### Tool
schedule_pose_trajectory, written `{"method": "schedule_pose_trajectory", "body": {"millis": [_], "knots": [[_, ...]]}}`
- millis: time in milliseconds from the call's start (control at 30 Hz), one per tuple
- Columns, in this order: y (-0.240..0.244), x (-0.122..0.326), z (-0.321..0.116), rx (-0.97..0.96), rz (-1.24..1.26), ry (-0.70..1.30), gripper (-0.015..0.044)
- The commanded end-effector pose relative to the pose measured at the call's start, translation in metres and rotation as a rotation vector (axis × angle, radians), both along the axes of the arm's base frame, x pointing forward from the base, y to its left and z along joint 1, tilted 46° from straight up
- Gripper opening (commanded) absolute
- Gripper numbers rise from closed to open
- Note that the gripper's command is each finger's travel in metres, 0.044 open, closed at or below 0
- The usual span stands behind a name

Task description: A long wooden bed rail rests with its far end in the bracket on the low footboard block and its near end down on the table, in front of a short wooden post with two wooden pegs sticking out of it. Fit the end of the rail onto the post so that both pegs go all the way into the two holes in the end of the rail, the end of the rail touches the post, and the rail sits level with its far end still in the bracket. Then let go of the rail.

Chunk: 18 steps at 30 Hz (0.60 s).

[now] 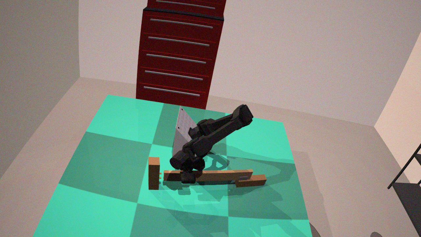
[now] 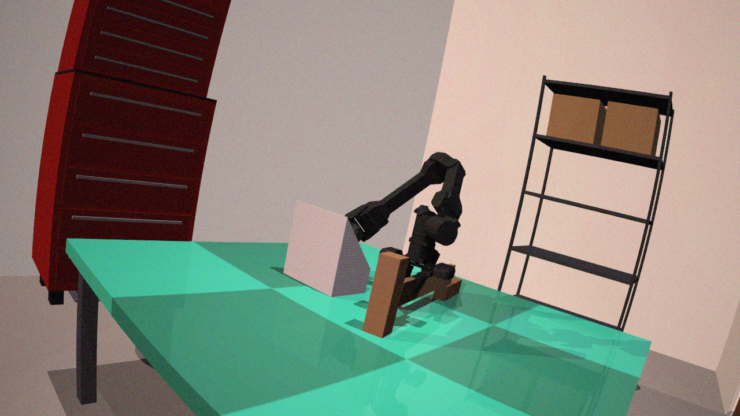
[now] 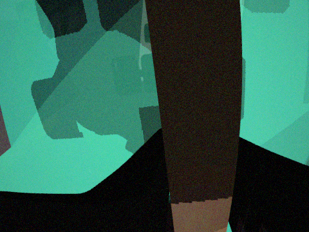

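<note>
The wooden rail (image 1: 217,175) (image 2: 411,292) (image 3: 199,96) is held near its post end, which is raised off the table and looks about level. My gripper (image 1: 188,174) (image 3: 185,134) is shut on the rail, with a black finger on each side in the wrist view. The upright wooden post (image 1: 153,178) (image 2: 384,297) stands just left of the rail end in the top view. Its short pegs (image 1: 160,177) point at the rail end, with a small gap between. The rail's far end sits at the grey bracket (image 1: 243,178) on the footboard block (image 1: 257,180) (image 2: 446,291). The holes are hidden.
A pale wedge-shaped block (image 1: 184,129) (image 2: 315,248) stands on the green checkered table (image 1: 97,200) (image 2: 207,331), behind the post and beside the arm. A red drawer cabinet (image 1: 176,65) (image 2: 129,155) and a black shelf rack (image 2: 574,261) stand beyond the table.
</note>
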<state>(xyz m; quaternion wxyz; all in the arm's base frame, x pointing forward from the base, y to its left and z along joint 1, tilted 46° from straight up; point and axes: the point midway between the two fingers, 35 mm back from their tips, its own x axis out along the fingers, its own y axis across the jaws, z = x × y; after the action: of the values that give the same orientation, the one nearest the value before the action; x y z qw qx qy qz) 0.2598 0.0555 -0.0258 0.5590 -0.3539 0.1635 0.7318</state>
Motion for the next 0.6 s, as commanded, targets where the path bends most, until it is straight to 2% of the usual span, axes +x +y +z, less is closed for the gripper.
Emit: {"method": "schedule_pose_trajectory", "body": {"millis": [0, 567], "knots": [[-0.0036, 0.0042, 0.0002, -0.001, -0.008, -0.011, 0.0], [-0.0066, 0.0057, -0.0028, -0.001, -0.008, -0.012, 0.0]]}}
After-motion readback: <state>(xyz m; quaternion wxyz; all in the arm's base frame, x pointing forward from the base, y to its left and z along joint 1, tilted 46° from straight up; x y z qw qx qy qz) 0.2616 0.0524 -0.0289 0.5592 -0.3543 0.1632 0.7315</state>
